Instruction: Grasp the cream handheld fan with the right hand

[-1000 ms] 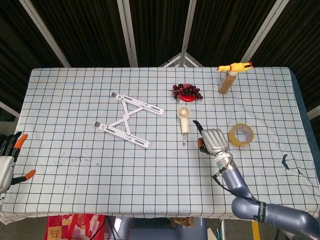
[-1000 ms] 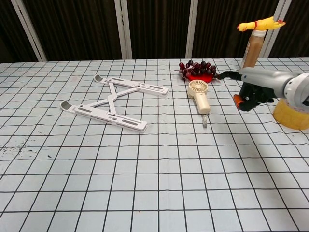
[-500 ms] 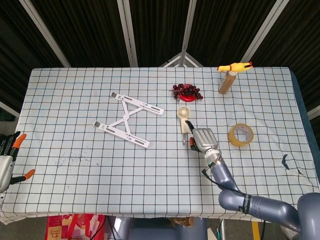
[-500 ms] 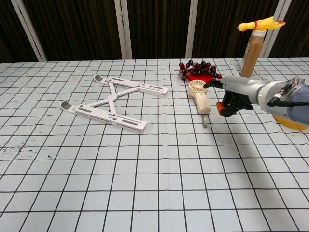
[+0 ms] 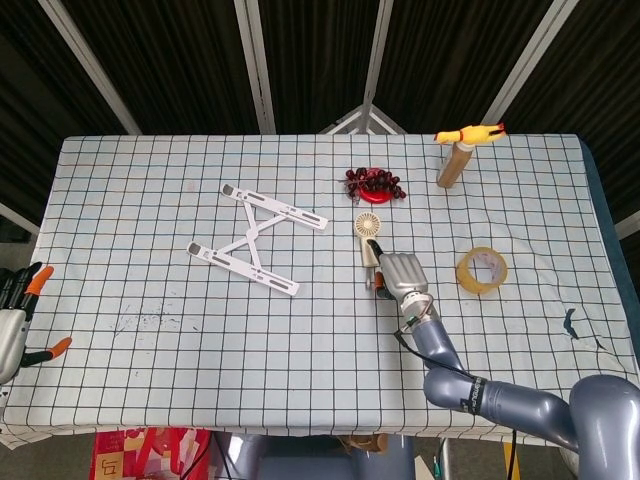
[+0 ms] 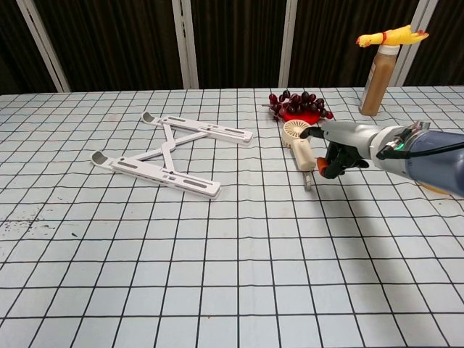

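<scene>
The cream handheld fan [image 5: 368, 231] lies flat on the checked cloth, round head toward the back, handle toward me; in the chest view the fan [image 6: 298, 138] lies just in front of the grapes. My right hand [image 5: 399, 276] sits at the right side of the handle, its index finger reaching across to the handle and its orange-tipped thumb held low beside it. In the chest view the right hand [image 6: 339, 148] hovers low over the handle's right edge. The fan still rests on the table. My left hand [image 5: 14, 318] hangs off the table's left front corner, fingers spread, holding nothing.
A white folding stand [image 5: 258, 240] lies left of the fan. Dark grapes on a red dish [image 5: 375, 184] sit just behind it. A yellow tape roll [image 5: 481, 269] lies right of my hand. A brown bottle topped by a rubber chicken [image 5: 455, 158] stands at the back right.
My right hand has slid left from beside the tape roll to the fan's handle, and its index finger now reaches over the handle. The fan and left hand have not moved.
</scene>
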Robot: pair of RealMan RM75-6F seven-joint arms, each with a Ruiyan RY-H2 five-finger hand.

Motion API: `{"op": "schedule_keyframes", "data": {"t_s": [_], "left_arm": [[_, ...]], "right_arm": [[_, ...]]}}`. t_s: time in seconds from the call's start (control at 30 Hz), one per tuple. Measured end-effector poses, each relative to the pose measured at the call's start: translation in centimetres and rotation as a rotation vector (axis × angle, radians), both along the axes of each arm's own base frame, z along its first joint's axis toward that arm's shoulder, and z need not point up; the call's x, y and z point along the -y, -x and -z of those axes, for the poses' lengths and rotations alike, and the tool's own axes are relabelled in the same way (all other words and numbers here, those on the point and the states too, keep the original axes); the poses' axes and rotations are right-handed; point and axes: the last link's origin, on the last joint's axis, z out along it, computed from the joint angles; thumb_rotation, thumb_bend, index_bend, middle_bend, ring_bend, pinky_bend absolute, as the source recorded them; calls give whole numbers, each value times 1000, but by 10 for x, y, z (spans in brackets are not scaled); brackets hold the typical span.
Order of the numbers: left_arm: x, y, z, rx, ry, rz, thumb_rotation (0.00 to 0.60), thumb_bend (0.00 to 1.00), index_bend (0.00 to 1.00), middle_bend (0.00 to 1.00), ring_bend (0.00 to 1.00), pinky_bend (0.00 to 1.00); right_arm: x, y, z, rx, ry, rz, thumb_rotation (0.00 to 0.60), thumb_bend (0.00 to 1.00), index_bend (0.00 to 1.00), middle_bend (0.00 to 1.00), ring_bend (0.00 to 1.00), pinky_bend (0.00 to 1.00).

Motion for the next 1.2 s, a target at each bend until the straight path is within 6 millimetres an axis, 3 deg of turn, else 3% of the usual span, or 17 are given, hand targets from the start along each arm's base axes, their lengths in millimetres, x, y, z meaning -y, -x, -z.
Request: {"op": "schedule_keyframes", "data": {"t_s": [1.2], "left_arm": [[-2,-1,1,22,1,-1,600,7,0,0,0,0]], "right_arm": [[4,2,12,-27,-29,36,600,725,0,848,902,874]]}}
